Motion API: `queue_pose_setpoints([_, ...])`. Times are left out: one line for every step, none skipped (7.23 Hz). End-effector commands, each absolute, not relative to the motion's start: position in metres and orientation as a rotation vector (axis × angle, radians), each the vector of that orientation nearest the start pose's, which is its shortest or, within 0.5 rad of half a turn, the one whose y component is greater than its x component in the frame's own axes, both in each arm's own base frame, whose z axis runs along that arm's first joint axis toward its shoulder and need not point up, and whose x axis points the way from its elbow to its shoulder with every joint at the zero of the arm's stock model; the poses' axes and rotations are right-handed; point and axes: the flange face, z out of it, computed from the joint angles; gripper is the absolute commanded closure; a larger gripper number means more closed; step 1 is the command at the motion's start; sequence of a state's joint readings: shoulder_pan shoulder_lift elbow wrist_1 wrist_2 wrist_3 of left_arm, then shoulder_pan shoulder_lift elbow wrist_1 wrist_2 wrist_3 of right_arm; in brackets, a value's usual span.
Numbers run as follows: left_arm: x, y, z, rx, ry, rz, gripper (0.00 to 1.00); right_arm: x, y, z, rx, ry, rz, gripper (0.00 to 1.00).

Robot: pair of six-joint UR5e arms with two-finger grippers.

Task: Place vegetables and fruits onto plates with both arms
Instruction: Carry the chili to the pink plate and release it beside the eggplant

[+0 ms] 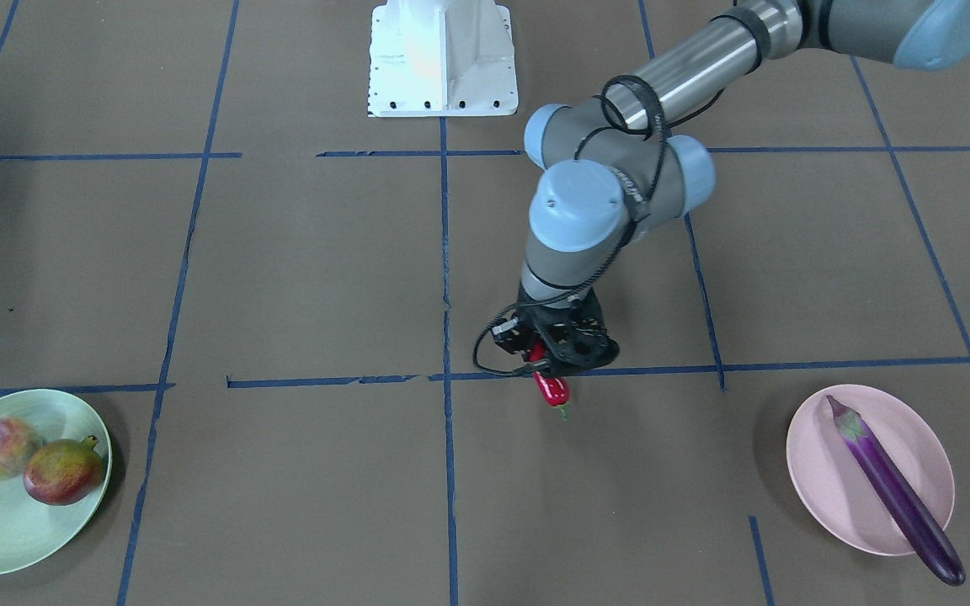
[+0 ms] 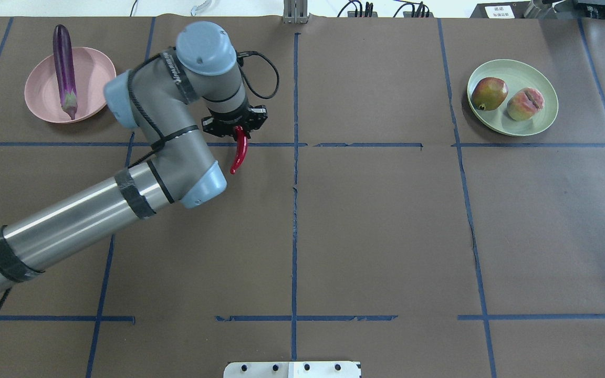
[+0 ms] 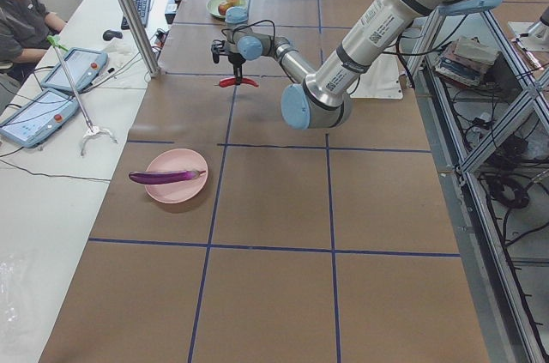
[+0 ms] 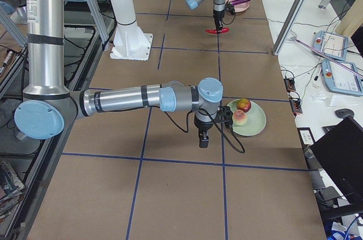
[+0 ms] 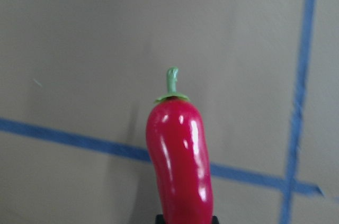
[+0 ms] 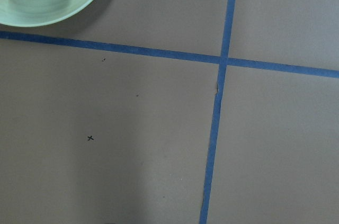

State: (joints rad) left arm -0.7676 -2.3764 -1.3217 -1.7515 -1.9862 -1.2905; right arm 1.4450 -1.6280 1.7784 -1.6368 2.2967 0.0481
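**Bench** (image 2: 386,236): brown paper surface with a blue tape grid (image 2: 294,210).

**Plates, 2.**
- Pink plate (image 2: 90,73): by the operators' edge, toward the bench's left end.
- Green plate (image 2: 539,123): by the same edge, toward the right end, well apart from the pink one.

**Vegetables, 2.**
- Eggplant (image 2: 62,58): lies on the pink plate, long axis running from robot's edge to operators' edge. The pale-green cap points to the robot's edge, inside the rim. The rounded purple end overhangs the rim on the operators' side. Bare plate shows on both sides of it.
- Chili pepper (image 5: 180,171): clamped about mid-length in the left gripper (image 2: 238,130) and apparently lifted off the paper. Its long axis also runs edge to edge, with the green stem (image 5: 171,80) toward the operators' edge and the pointed red tip toward the robot's edge. It sits left of the bench's middle, nearer the pink plate, with brown paper between it and that rim.

**Fruits, 2.**
- Peach (image 2: 525,104) and pomegranate (image 2: 489,93): both on the green plate, side by side, touching or nearly so. The peach is the one toward the right end.

**Arms, 2.**
- Left arm (image 2: 71,220): reaches from the robot's edge toward the operators' edge.
- Right arm (image 4: 130,99): its gripper (image 4: 203,140) hangs over paper toward the right end. The green plate's rim sits in a corner of its wrist view. The spread of its jaws cannot be told.
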Motion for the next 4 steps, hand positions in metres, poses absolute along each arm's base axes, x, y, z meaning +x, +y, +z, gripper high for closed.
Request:
queue_pose_setpoints([0.365, -0.665, 0.336, 0.052, 0.765, -0.426, 1.0, 0.008, -0.474, 0.595, 0.015, -0.729, -0.104, 0.0])
queue_pose_setpoints([0.333, -0.691, 0.366, 0.046, 0.719, -0.455, 1.0, 0.008, -0.474, 0.595, 0.015, -0.729, -0.104, 0.0])
queue_pose_setpoints([0.32, -0.706, 0.399, 0.017, 0.672, -0.486, 1.0, 0.008, -0.475, 0.596, 0.013, -0.729, -0.104, 0.0])
queue_pose_setpoints([0.316, -0.712, 0.423, 0.01, 0.632, -0.466, 1.0, 0.008, -0.475, 0.597, 0.012, -0.729, -0.103, 0.0])
